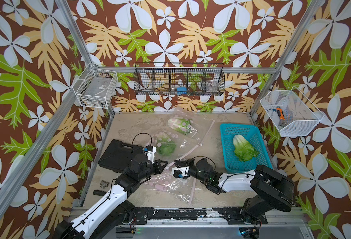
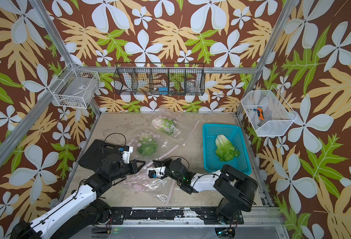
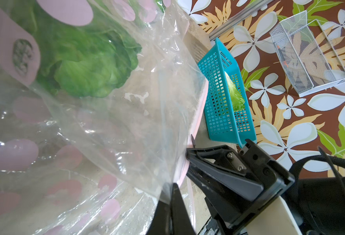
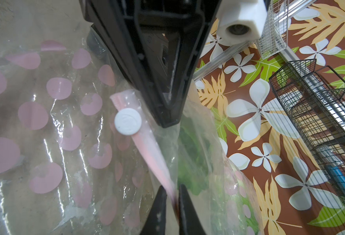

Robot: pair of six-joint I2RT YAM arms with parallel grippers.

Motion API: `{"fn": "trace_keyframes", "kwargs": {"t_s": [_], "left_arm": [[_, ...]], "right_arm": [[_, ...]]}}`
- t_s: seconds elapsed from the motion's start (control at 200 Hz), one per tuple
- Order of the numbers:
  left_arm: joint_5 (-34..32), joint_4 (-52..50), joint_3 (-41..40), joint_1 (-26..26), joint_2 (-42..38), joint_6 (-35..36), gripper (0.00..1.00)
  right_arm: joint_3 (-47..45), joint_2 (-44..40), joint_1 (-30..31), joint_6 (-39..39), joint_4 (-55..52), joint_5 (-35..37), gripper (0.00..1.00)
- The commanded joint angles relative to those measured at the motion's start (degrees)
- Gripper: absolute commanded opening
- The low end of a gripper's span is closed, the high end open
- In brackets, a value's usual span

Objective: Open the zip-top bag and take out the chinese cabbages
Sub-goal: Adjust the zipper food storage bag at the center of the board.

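Clamping the zip-top bag (image 1: 182, 143) edge, left tool (image 3: 172, 195) faces right tool (image 4: 170, 196).

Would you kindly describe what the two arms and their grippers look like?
The left arm and right arm have white shell links between bulky black joints, with thin black cables looping alongside. The left gripper and right gripper are black, with tapered triangular fingers. A small white camera block with a blue connector sits at each wrist.
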Motion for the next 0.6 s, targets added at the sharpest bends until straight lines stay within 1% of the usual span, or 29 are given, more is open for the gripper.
{"fn": "trace_keyframes", "kwargs": {"t_s": [0.0,0.055,0.06,0.075,0.11,0.115,0.125,0.14,0.16,0.17,0.285,0.35,0.41,0.485,0.595], "left_arm": [[1.28,0.96,0.25,0.05,-0.09,0.77,0.0],[1.63,0.67,0.66,0.02,-0.09,1.52,0.0],[1.7,0.59,0.69,0.07,-0.09,1.64,0.03],[1.69,0.34,0.87,0.04,-0.16,1.9,0.15],[0.92,-0.75,1.52,0.05,-0.29,2.53,0.5],[0.77,-0.95,1.65,0.04,-0.32,2.67,0.52],[0.35,-1.41,1.86,0.04,-0.41,2.91,0.63],[-0.36,-2.34,2.39,0.06,-0.56,3.4,0.75],[-1.57,-3.65,3.14,0.09,-0.82,4.24,0.96],[-2.26,-4.26,3.53,0.11,-0.98,4.71,0.99],[-11.76,-11.49,9.41,0.05,-3.28,12.49,1.0],[-17.52,-13.08,11.75,0.08,-5.45,17.72,1.0],[-22.06,-13.9,13.74,0.09,-7.06,22.48,1.0],[-22.73,-14.19,15.05,0.06,-7.3,28.58,1.0],[-18.48,-13.91,13.97,0.04,-8.18,38.08,0.99]], "right_arm": [[0.84,-0.31,-0.05,0.88,0.56,0.51,0.0],[0.95,-0.65,0.0,0.7,-0.27,0.0,0.0],[0.94,-0.73,0.0,0.69,-0.43,-0.12,0.0],[0.98,-0.91,0.0,0.58,-1.22,-0.53,0.0],[1.31,-1.59,0.0,0.46,-3.45,-1.57,0.0],[1.34,-1.68,-0.05,0.48,-3.87,-1.69,0.0],[1.42,-1.92,-0.06,0.69,-4.57,-2.05,0.0],[1.57,-2.25,-0.01,0.94,-5.74,-2.53,0.0],[1.77,-2.71,-0.09,1.46,-7.21,-3.37,0.0],[1.79,-2.97,-0.16,1.69,-7.89,-3.94,0.0],[1.45,-6.05,-1.59,6.28,-11.8,-9.62,0.0],[1.5,-7.08,-2.27,8.22,-13.52,-11.96,0.0],[1.52,-7.33,-2.46,9.13,-13.86,-12.67,0.0],[1.46,-7.48,-2.55,10.2,-14.24,-13.25,0.0],[-0.25,-8.45,-3.24,12.95,-11.88,-15.77,0.0]]}}
